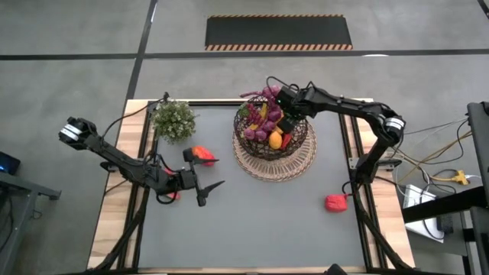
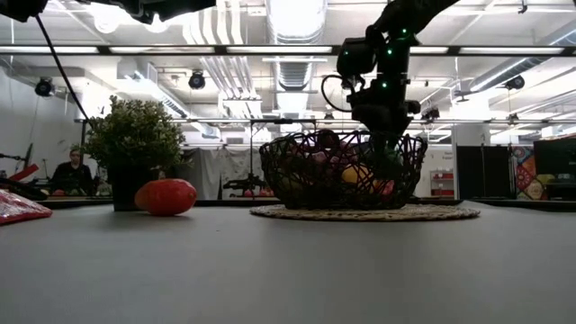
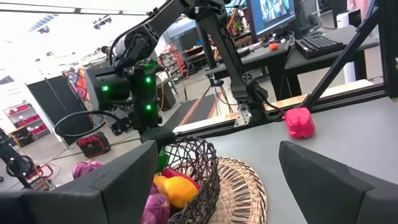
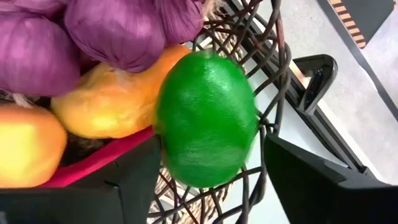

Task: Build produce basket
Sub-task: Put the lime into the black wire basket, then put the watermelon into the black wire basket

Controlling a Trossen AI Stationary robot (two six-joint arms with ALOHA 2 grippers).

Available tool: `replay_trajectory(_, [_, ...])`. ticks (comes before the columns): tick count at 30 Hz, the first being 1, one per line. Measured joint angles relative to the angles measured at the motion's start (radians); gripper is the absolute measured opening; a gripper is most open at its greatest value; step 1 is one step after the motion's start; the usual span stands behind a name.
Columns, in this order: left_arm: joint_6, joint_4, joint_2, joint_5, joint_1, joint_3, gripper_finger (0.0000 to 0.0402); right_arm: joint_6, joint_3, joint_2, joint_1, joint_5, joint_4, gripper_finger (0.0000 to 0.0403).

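Note:
The dark wire basket (image 1: pixel 273 131) sits on a round woven mat (image 1: pixel 275 164) at the table's far middle. It holds purple, yellow, orange and red produce (image 1: pixel 263 122). My right gripper (image 1: pixel 287 122) (image 4: pixel 211 149) reaches down into the basket's right side and is open, its fingers on either side of a green lime (image 4: pixel 208 118) that lies against the wire wall. My left gripper (image 1: pixel 212 191) (image 3: pixel 217 149) is open over the table's left middle and holds nothing. A red pepper (image 1: pixel 202 155) (image 2: pixel 166 196) rests on the table just beyond it. My right gripper has the lime's lower half (image 4: pixel 199 168) between its fingers, coming from above. The lime lies up against one finger (image 4: pixel 134 180), and a narrow gap shows beside the other finger (image 4: pixel 311 180). Whether the gripper touches the lime, I cannot tell.
A bushy green plant (image 1: pixel 174 120) stands at the far left. A red pepper (image 1: pixel 336 202) (image 3: pixel 300 121) lies near the table's right edge. A small red item (image 1: pixel 173 196) lies under the left arm. The near half of the grey table (image 1: pixel 252 237) is free.

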Motion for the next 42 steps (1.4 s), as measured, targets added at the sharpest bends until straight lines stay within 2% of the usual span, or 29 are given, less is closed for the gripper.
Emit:
replay_trajectory(4, [-0.001,0.0,0.0,0.0,0.0,0.0,0.0318,-0.001,0.015,-0.012,0.0,0.0,-0.007,0.0291])
replay_trajectory(9, [-0.046,0.0,0.0,0.0,0.0,0.0,0.0318,-0.001,0.066,-0.032,0.003,0.0,-0.048,0.0297])
replay_trajectory(12, [-0.178,-0.002,0.0,0.015,-0.007,-0.001,0.0318,0.02,0.102,-0.068,0.025,0.003,-0.089,0.0289])
replay_trajectory(15, [-0.344,0.0,0.031,0.121,-0.019,-0.002,0.0318,0.038,0.082,-0.14,0.087,0.004,-0.033,0.0277])
replay_trajectory(17, [-0.439,-0.001,0.071,0.173,-0.03,-0.001,0.0318,0.018,0.032,-0.195,0.153,0.004,0.072,0.0267])
replay_trajectory(22, [-0.623,0.001,0.195,0.179,-0.042,0.03,0.0318,-0.073,-0.191,-0.328,0.349,-0.001,0.479,0.0243])
replay_trajectory(25, [-0.655,0.001,0.253,0.179,-0.041,0.061,0.0318,-0.174,-0.338,-0.38,0.463,-0.011,0.692,0.023])
replay_trajectory(27, [-0.655,0.01,0.278,0.179,-0.039,0.088,0.0318,-0.282,-0.424,-0.401,0.53,-0.045,0.803,0.0224])
replay_trajectory(30, [-0.655,0.01,0.301,0.179,-0.039,0.111,0.0318,-0.448,-0.545,-0.415,0.604,-0.172,0.968,0.0217])
replay_trajectory(36, [-0.658,0.063,0.336,0.172,-0.036,0.116,0.0318,-0.536,-0.785,-0.369,0.65,-0.438,1.504,0.0215])
replay_trajectory(42, [-0.657,0.128,0.354,0.152,-0.034,0.115,0.0318,-0.614,-0.882,-0.304,0.626,-0.446,1.932,0.0214])
